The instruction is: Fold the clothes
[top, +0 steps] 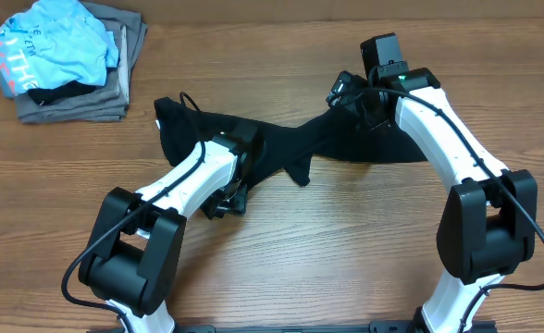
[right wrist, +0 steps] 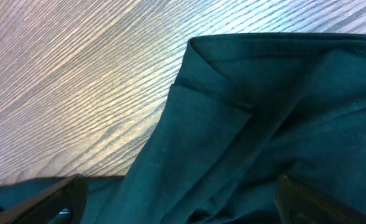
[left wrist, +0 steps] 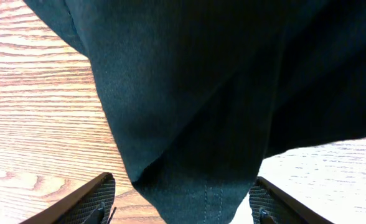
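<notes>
A black garment (top: 290,139) lies spread and bunched across the middle of the wooden table. My left gripper (top: 238,180) is over its lower left part. In the left wrist view the fingers (left wrist: 183,202) are open, with a hemmed point of the black garment (left wrist: 208,112) lying between them. My right gripper (top: 353,92) is over the garment's upper right part. In the right wrist view its fingers (right wrist: 177,199) are spread wide over folds of the cloth (right wrist: 264,124), which looks dark teal there.
A stack of folded clothes (top: 68,60) sits at the far left corner, a light blue shirt on top of black and grey pieces. Bare wooden table (top: 327,250) lies in front of the garment.
</notes>
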Tool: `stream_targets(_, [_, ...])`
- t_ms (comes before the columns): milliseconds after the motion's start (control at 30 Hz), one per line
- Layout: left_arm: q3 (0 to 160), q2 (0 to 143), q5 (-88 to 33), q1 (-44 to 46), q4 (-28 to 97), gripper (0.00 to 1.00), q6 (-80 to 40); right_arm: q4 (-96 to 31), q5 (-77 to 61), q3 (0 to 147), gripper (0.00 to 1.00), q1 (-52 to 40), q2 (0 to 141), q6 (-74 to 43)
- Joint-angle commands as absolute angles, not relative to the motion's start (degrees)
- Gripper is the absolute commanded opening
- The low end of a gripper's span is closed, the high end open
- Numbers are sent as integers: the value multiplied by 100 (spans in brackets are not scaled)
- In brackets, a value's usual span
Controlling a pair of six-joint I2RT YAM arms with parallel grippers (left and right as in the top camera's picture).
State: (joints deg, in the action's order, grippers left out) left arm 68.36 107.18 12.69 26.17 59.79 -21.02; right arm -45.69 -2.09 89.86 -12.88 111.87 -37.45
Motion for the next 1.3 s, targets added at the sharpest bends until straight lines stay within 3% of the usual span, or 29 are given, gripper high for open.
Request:
stream_targets(0, [6949,10822,1347,2626,5953,69,-1944,-4563,-130,9000,100,-1310,11201,-3730])
stream_targets(500, [6947,10822,1350,2628,5920,50,-1776,-4558,-130,9000,100,-1310,11201,-3730])
stream_targets(700, [6947,10822,1350,2628,5909,36,-1778,-4574,-130,9000,100,-1310,11201,-3730])
stream_targets(933, [7004,10822,1352,2628,5935,4,-1846,-4567,-89,9000,100,-1310,11201,-3732])
stream_targets(1267, [7977,10809,1354,2628,6646,4,-2185,-4556,-21,9000,100,-1310,11201,-3732])
